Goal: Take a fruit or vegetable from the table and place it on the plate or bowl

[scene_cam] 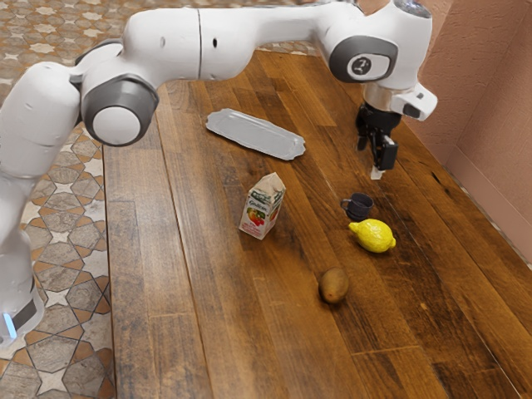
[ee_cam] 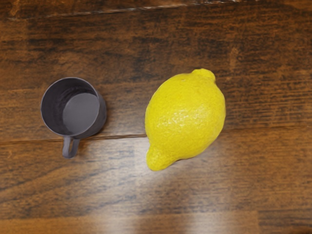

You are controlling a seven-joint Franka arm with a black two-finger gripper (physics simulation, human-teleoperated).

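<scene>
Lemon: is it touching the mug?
No, a strip of bare table separates the lemon from the mug in the wrist view.

- A dark wooden plank table (scene_cam: 208, 332) carries everything.
- A flat silver tray (scene_cam: 255, 134) lies toward its far side.
- A juice carton (scene_cam: 263, 206) stands upright near the middle.
- A small dark mug (scene_cam: 358, 205) stands upright just beside a yellow lemon (scene_cam: 371, 235).
- A brown kiwi (scene_cam: 334, 285) lies nearer the front, apart from the lemon.
</scene>
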